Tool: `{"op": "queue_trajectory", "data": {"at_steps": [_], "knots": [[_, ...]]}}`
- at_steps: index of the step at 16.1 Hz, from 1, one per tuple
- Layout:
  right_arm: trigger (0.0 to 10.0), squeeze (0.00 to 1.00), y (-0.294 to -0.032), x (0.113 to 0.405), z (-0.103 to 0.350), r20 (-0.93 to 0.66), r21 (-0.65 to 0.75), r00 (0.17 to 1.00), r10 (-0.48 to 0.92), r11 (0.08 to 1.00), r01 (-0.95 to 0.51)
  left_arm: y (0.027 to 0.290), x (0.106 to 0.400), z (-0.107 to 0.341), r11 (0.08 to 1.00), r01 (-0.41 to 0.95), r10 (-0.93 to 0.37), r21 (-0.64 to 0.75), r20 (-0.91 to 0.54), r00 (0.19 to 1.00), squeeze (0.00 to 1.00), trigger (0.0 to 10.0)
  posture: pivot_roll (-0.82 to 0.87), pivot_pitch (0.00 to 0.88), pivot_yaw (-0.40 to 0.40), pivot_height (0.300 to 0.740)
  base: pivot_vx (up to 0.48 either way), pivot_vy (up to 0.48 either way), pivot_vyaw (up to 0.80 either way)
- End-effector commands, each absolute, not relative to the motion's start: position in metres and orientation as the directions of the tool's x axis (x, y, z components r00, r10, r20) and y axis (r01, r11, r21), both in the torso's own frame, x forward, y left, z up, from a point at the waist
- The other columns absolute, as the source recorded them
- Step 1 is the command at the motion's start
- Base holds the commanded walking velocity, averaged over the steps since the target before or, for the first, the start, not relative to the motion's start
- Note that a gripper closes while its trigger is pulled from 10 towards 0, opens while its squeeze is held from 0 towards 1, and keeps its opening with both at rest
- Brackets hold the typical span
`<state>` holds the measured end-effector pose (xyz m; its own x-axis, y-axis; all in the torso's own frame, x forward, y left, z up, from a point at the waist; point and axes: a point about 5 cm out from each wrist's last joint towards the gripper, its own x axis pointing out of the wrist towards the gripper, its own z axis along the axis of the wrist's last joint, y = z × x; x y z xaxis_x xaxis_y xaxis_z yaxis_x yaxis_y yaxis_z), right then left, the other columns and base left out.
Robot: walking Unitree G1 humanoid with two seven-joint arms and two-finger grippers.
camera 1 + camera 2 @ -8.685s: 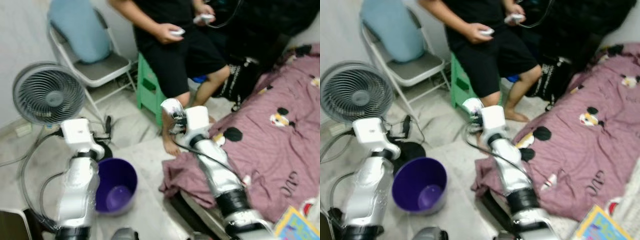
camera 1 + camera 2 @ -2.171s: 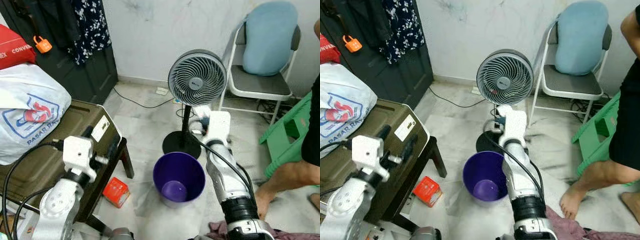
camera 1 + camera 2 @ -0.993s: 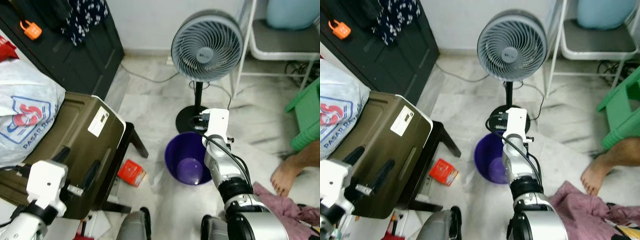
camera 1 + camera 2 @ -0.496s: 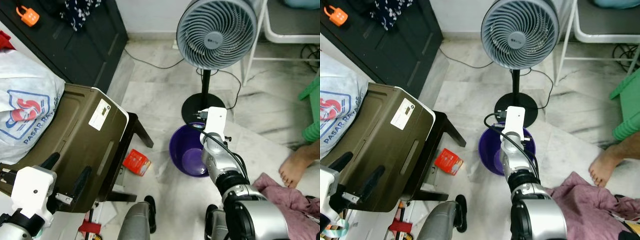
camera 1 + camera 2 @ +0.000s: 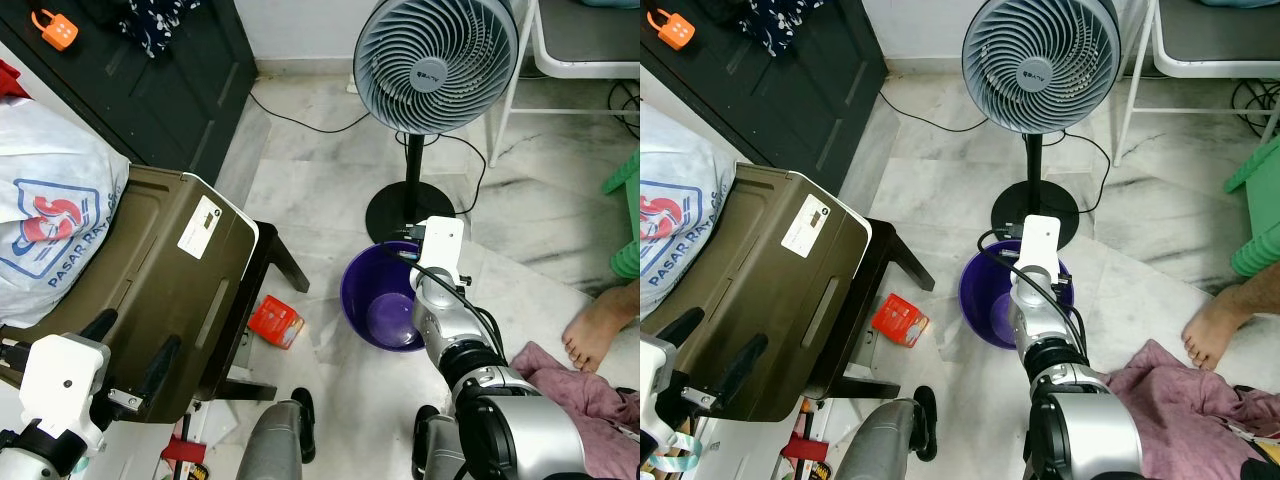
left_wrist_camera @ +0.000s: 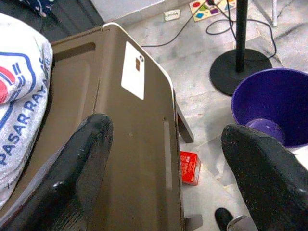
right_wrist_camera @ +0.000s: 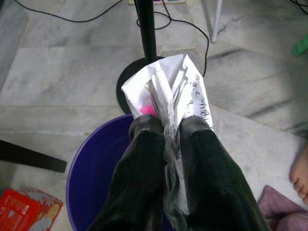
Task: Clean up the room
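While the right gripper (image 7: pixel 166 139) is pinching crumpled paper (image 7: pixel 168 84) over the far rim of the purple bin (image 7: pixel 91 178), releasing here is risking paper landing outside; the left gripper (image 6: pixel 168 159) is hanging spread.

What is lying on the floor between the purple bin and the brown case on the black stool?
A small red box lies on the bare marble floor between the purple bin and the brown case, seen in both eye views.

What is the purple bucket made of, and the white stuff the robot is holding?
The purple bucket looks like smooth, slightly glossy plastic: even colour, thin rim. The white stuff in the right claw looks like crumpled paper: sharp creases, printed writing, a pink patch inside.
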<state>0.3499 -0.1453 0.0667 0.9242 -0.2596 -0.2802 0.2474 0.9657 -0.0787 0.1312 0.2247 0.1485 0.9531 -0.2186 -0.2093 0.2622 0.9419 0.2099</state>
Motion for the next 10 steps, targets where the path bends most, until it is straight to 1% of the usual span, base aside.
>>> {"op": "queue_trajectory", "data": {"at_steps": [1, 5, 10], "knots": [[10.0, 1.0, -0.139, 0.347, 0.06, -0.309, -0.064, 0.917, -0.252, 0.967, 0.245, 0.231, 0.128, 0.151, 0.941, 0.248, -0.195, 0.231, -0.229, 0.954, 0.0, 10.0, 0.43, 0.322, 0.231, 0.74, 0.0, 0.0, 0.0], [10.0, 1.0, -0.14, 0.349, 0.063, -0.291, -0.057, 0.922, -0.257, 0.966, 0.251, 0.23, 0.128, 0.15, 0.943, 0.243, -0.189, 0.227, -0.234, 0.954, 0.0, 10.0, 0.43, 0.319, 0.232, 0.74, 0.0, 0.0, 0.0], [10.0, 1.0, -0.152, 0.348, 0.062, -0.269, -0.079, 0.924, -0.273, 0.962, 0.262, 0.231, 0.133, 0.149, 0.945, 0.232, -0.18, 0.23, -0.226, 0.957, 0.0, 10.0, 0.42, 0.311, 0.232, 0.74, 0.0, 0.0, 0.0]]}}
